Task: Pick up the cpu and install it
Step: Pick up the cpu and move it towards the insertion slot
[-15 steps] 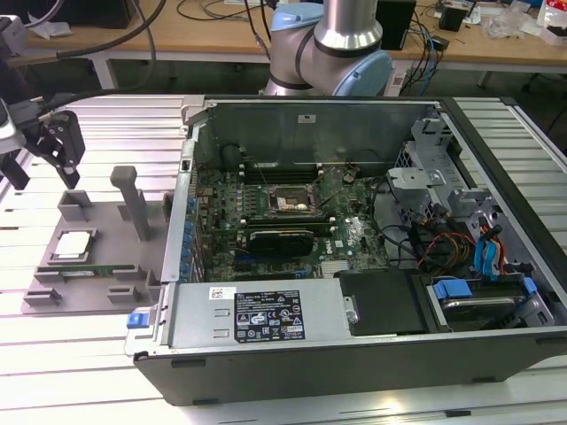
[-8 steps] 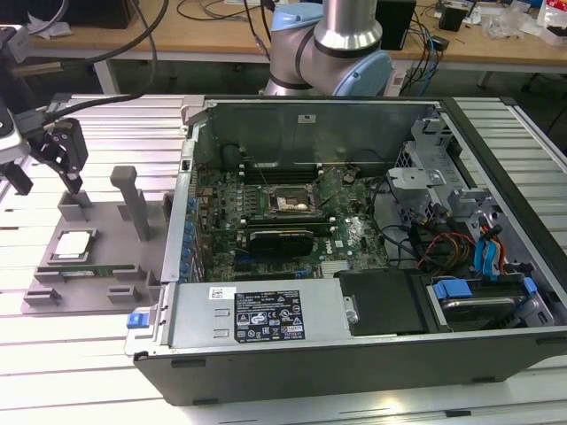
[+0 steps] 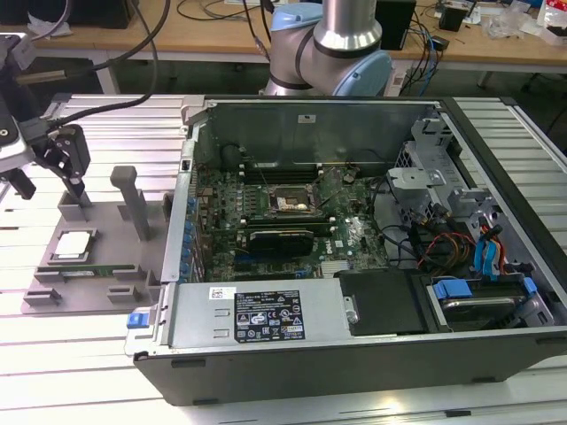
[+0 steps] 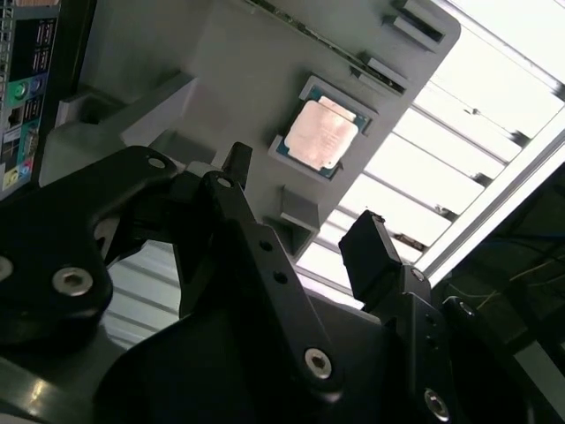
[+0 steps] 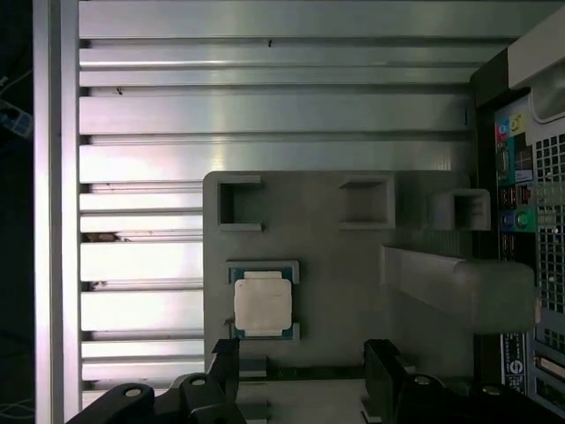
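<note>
Gripper (image 5: 305,375) open, empty, over grey holder tray (image 5: 327,230) near cpu (image 5: 262,303) seated in its recess. Upright grey post (image 3: 135,208) stands beside; open computer case (image 3: 354,359) adjoins tray.

Black label (image 3: 268,324) with pale print and symbols, small white label (image 3: 221,293) just beside it, both on the grey metal cover (image 3: 195,323), low centre of the exterior view. Characters not legible. Coloured port markings (image 5: 505,132) on the computer's rear panel (image 5: 549,177) in both wrist views; no readable text.
</note>
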Motion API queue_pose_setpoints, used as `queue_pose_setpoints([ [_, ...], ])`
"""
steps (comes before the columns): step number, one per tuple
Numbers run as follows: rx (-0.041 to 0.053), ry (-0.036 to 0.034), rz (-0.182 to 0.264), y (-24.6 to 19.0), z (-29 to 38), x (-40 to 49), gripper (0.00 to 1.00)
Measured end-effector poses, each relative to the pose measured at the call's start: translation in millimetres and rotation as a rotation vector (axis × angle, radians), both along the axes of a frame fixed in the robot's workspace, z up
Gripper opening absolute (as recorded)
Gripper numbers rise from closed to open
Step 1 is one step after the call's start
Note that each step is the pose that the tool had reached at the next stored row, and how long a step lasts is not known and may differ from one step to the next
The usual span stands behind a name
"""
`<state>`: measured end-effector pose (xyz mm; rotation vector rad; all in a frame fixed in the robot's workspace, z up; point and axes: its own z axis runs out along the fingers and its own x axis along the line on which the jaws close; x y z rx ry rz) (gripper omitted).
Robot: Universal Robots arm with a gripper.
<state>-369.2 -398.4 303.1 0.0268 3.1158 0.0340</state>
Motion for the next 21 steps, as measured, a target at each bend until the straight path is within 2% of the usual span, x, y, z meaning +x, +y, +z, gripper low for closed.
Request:
queue_pose_setpoints([
  [21,0.0,-0.0001,0.0,0.0,-26.2,0.0,0.68],
])
